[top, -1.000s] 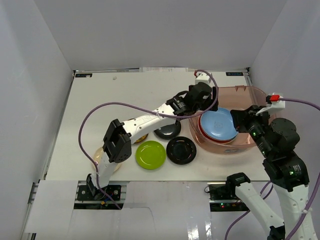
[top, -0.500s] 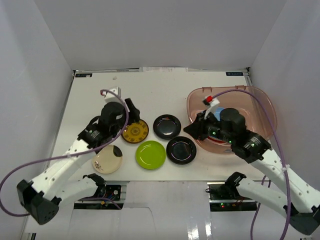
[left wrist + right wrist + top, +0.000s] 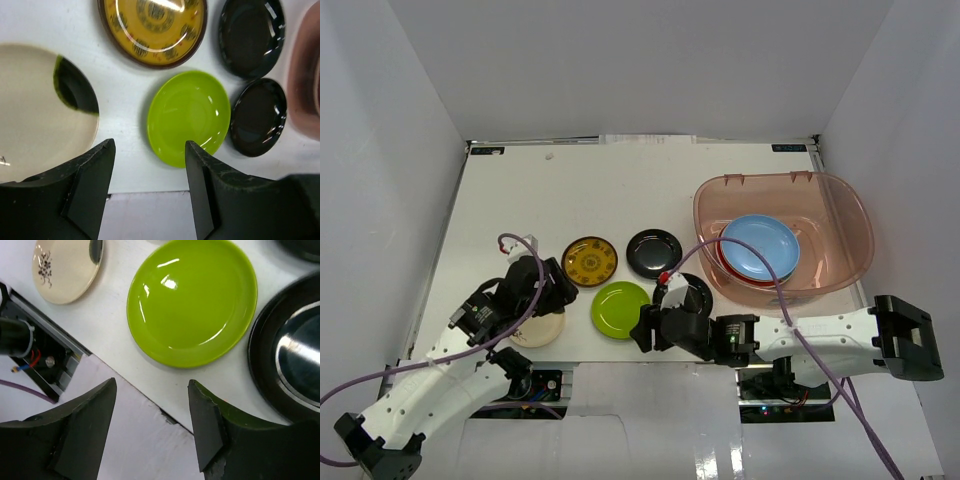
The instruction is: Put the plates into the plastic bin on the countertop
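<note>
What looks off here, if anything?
Nothing stands out. The cream plate, patterned plate, lime green plate and two black plates lie flat on the countertop; the others sit stacked in the plastic bin, light blue plate on top. No spills or breakage visible.

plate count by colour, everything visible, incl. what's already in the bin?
Black plates: 2
Lime green plate: 1
Yellow patterned plate: 1
Cream plate: 1
Light blue plate, in the plastic bin: 1
Red plate, only its rim showing under the blue one: 1
Total: 7 visible; anything deeper in that stack is hidden.
</note>
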### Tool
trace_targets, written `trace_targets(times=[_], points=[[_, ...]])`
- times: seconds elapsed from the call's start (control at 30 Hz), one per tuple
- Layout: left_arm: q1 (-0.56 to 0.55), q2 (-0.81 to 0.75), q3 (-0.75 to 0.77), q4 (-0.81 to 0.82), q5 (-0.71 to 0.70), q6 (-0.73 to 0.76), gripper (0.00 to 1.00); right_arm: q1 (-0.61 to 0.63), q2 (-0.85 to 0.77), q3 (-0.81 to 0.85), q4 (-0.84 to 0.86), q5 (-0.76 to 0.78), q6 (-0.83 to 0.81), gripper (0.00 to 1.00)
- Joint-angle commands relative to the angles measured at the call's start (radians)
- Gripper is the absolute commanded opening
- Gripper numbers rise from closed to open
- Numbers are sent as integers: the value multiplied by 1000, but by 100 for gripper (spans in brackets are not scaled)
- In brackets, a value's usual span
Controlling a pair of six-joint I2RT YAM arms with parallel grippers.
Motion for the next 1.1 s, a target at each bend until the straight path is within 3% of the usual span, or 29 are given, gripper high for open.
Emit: trace_targets(times=[0.0, 0.13, 0.3, 0.5, 0.77, 0.87, 0.9, 1.0, 1.07], points=[[0, 18, -17, -119, 74, -95, 68, 44, -15, -71, 177, 198, 328, 66], [0, -43, -63, -70, 115, -114, 68, 69, -21, -241, 261, 260, 592, 63], [0, -115, -134, 38, 105, -151, 69, 69, 63, -238, 221, 292, 784, 59], [0, -36, -178, 197, 16, -165, 70, 47, 174, -195, 236, 347, 873, 55], [0, 138, -134, 320, -74, -88, 70, -28, 333, -229, 454, 237, 910, 47], [2, 171, -132, 360, -91, -71, 70, -49, 418, -201, 519, 183, 901, 38], [5, 190, -120, 364, -110, -67, 70, -51, 441, -194, 523, 178, 904, 28], [26, 233, -74, 357, -154, -31, 70, -52, 418, -203, 569, 181, 884, 10], [60, 257, -49, 357, -171, 2, 70, -52, 380, -229, 583, 188, 835, 8]])
